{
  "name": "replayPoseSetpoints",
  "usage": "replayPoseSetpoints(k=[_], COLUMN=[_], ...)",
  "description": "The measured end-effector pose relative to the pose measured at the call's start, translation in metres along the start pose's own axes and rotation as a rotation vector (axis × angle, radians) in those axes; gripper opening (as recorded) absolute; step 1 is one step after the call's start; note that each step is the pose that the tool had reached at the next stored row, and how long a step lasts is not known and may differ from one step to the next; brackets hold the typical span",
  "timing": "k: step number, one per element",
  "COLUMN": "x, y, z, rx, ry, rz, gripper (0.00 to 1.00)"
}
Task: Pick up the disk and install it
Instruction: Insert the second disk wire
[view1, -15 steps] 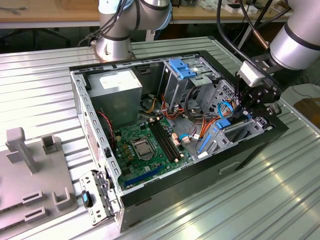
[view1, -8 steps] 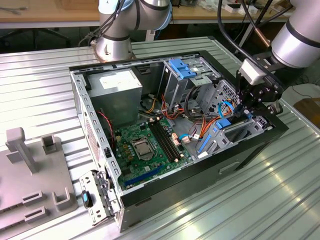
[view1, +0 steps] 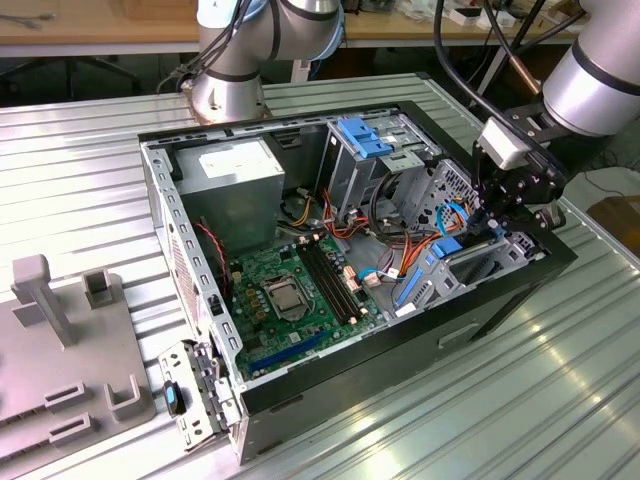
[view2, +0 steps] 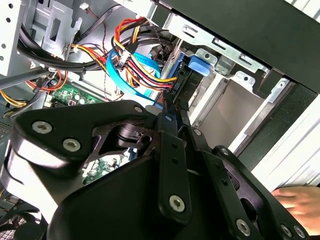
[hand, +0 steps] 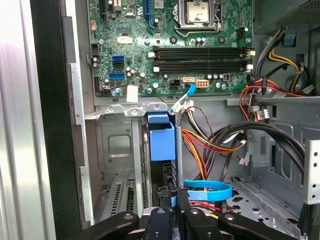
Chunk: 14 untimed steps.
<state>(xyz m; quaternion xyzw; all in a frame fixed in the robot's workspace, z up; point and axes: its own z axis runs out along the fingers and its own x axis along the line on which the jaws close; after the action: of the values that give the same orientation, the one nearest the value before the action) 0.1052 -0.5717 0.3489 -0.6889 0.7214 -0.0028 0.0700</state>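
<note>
Black steel frames one open computer case (view1: 560, 262) lying on its side on a ribbed metal table (view1: 520, 390). One robot arm reaches in at the exterior view's right, its gripper (view1: 497, 215) down inside the drive bay. In the first wrist view, the two black fingers (hand: 161, 220) sit close together, apparently clamped on the edge of one disk (hand: 162, 140), which stands on edge in the bay with its bright blue carrier frame facing out. One green motherboard (hand: 165, 45) lies beyond, with four memory slots. A person's hand (view2: 299, 201) rests outside the case in the second wrist view.
</note>
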Motion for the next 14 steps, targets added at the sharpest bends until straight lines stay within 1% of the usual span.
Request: replayPoseSetpoints(k=[3,9,14], x=[0.0001,0.0005,0.0003], y=[0.0001,0.0004,0.0003], z=[0.0007,0.0045,0.003], rx=[0.0,0.0,0.0], ry=[-0.0002,0.0,-0.0003], rz=[0.0,0.0,0.0], gripper=[0.16,0.16,0.16])
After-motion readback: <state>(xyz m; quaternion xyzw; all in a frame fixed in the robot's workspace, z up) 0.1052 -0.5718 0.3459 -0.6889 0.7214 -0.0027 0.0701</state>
